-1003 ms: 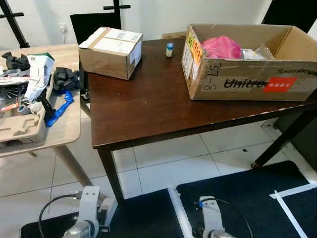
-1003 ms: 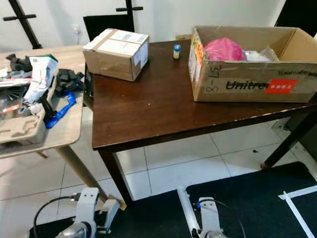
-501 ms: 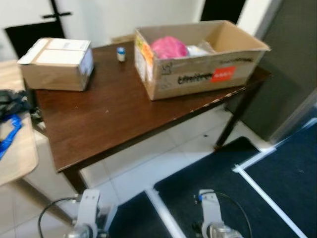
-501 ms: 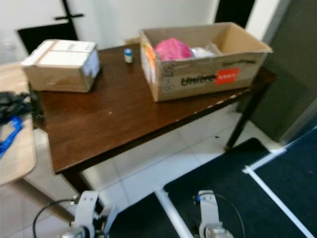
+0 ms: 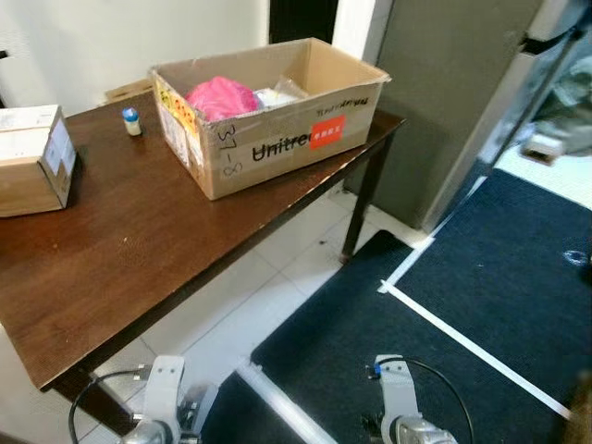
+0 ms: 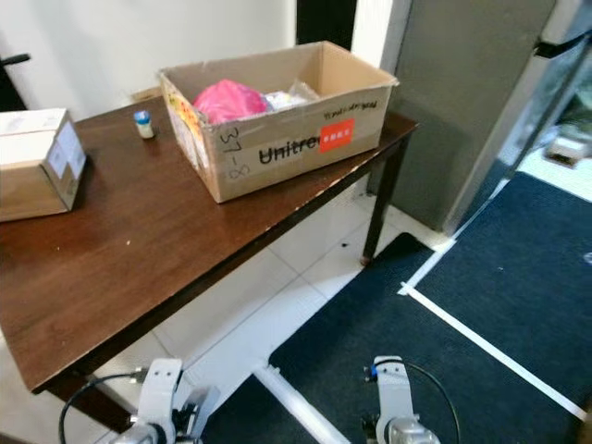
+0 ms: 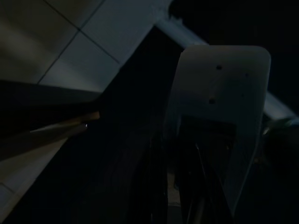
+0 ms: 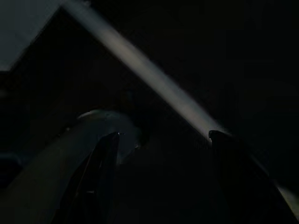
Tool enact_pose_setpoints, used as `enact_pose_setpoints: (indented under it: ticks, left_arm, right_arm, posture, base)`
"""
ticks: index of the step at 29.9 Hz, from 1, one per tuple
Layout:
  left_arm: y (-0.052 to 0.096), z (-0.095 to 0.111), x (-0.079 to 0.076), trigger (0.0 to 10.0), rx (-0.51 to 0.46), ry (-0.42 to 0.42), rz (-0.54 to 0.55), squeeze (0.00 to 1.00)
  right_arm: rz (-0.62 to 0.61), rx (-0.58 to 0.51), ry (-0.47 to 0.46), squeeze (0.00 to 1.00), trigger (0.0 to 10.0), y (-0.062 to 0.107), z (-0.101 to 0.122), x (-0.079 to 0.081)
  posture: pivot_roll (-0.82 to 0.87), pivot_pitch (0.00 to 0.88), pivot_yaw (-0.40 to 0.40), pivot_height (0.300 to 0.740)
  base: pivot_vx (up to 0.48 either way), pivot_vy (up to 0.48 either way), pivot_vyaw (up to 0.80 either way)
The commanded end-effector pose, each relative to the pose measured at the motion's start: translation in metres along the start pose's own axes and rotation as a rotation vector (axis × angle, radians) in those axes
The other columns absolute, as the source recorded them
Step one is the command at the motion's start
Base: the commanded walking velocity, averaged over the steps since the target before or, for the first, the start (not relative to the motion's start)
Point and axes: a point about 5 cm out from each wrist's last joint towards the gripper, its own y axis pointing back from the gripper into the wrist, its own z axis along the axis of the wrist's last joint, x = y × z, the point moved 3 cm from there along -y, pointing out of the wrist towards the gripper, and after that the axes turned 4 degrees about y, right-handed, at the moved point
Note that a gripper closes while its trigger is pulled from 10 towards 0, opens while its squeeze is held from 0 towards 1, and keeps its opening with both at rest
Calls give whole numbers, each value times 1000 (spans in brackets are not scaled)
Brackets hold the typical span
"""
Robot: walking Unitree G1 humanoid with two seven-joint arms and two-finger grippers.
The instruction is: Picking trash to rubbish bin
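Hanging low by floor, both arms idle. Right gripper fingers apart; left gripper, cannot tell. Pink crumpled trash sits inside open brown cardboard box on dark wooden table. Small blue-capped bottle beside box.

Glossy dark wood table; matt cardboard box; dark carpet.
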Motion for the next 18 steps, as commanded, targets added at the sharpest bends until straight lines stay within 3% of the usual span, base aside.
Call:
enact_pose_setpoints:
  ticks: [1,9,18]
  left_arm:
    - [0,-1,0,10000,5,-7,2,0]
    - [0,-1,-1,10000,1,2,6,0]
    - [0,-1,0,10000,-7,12,14,0]
  right_arm:
    - [-9,15,5,0,10000,1,-5,-4]
    - [0,17,10,0,10000,1,-6,-4]
    - [23,16,63,0,10000,1,-7,1]
  posture:
    - [-79,82,28,740]
    - [-77,86,27,740]
    - [-77,90,29,740]
  base:
    - [0,0,-800]
    - [0,0,-772]
    - [0,0,0]
